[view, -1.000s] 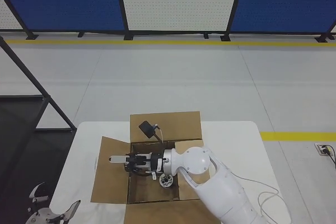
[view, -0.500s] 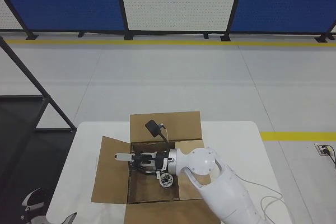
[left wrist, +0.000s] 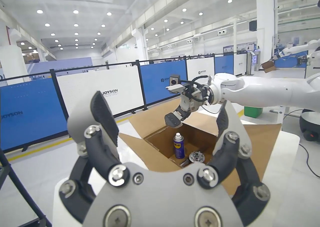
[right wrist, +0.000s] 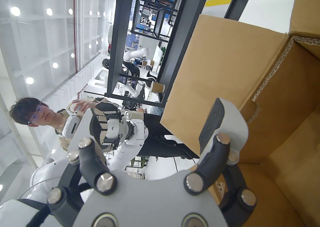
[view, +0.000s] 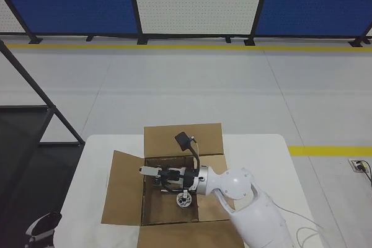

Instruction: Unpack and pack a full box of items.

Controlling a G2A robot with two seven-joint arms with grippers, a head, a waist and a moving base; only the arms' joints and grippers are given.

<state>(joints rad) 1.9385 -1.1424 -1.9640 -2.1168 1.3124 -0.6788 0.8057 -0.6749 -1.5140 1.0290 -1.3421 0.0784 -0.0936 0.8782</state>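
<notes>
A: Where's the right gripper [view: 150,170]?
B: Over the open box [view: 124,198], by its left wall, fingers spread, holding nothing.
A: And the left gripper [left wrist: 160,105]?
B: Apart from the box, facing it, also spread and empty.
A: What's inside the box?
B: A blue can [left wrist: 179,147] upright on the bottom, with a round metal part [left wrist: 196,156] just beside it.
</notes>
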